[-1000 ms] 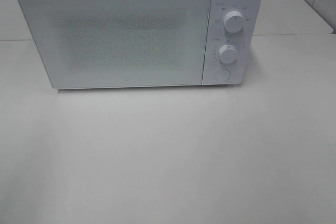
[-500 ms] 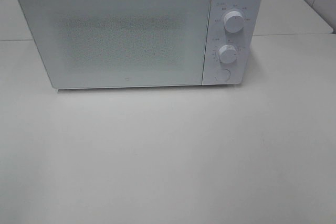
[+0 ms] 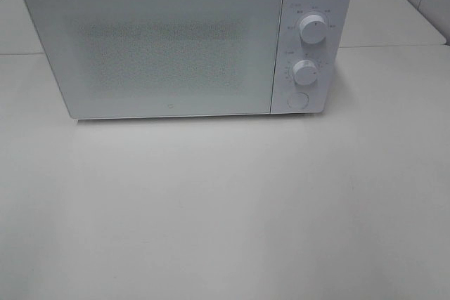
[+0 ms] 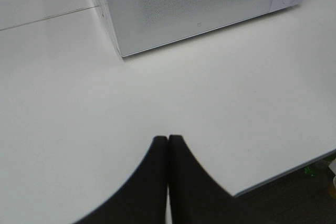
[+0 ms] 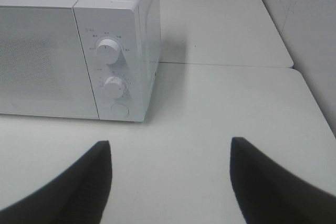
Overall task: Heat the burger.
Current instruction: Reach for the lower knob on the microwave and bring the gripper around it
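Microwave point(image 3: 176, 47) door closed | left tool point(image 4: 168, 139) pinched | right tool point(image 5: 169, 141) spread

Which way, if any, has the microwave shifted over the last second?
No. In the exterior high view the microwave meets the table seam at the same places as before.

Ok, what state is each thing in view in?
Microwave door: closed.
Upper knob: setting too small to read.
Lower knob: setting too small to read.
Left gripper: shut, empty.
Right gripper: open, empty.
Burger: not in view.
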You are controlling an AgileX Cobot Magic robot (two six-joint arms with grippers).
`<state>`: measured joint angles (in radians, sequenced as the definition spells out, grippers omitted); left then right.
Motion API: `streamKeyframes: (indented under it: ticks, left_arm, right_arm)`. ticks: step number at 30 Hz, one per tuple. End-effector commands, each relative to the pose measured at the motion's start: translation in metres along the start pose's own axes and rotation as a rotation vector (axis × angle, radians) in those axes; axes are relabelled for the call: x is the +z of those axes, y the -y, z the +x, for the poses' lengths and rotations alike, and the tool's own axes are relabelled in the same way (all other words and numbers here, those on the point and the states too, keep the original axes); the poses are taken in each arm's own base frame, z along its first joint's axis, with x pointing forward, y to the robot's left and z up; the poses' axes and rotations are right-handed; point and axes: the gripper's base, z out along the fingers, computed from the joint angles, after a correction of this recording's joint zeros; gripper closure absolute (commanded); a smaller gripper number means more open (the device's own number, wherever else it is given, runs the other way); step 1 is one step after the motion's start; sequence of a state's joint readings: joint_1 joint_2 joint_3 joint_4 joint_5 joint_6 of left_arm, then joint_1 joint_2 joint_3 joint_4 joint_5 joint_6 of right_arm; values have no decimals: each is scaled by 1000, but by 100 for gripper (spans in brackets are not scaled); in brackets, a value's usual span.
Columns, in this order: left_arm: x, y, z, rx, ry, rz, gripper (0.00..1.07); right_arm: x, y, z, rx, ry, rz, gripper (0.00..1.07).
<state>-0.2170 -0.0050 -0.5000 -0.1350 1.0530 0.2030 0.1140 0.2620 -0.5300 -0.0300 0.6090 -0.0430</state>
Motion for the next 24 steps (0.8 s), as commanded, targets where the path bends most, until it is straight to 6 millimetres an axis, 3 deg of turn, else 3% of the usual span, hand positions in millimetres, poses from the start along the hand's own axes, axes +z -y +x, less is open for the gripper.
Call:
streamKeyframes:
  ticks: [1, 10, 20, 24]
  left_arm:
    - [-3, 0, 1, -6, 35, -11, 106]
    - [-3, 0, 1, -4, 34, -14, 106]
    - [-3, 0, 1, -4, 34, -14, 106]
    - [-3, 0, 1, -4, 34, -14, 106]
  right_arm:
    - [15, 1, -14, -17, 46, 10, 45]
    - [68, 1, -30, -22, 37, 1, 45]
    - [114, -1, -28, -24, -21, -9, 45]
    - [142, -1, -27, -23, -8, -13, 45]
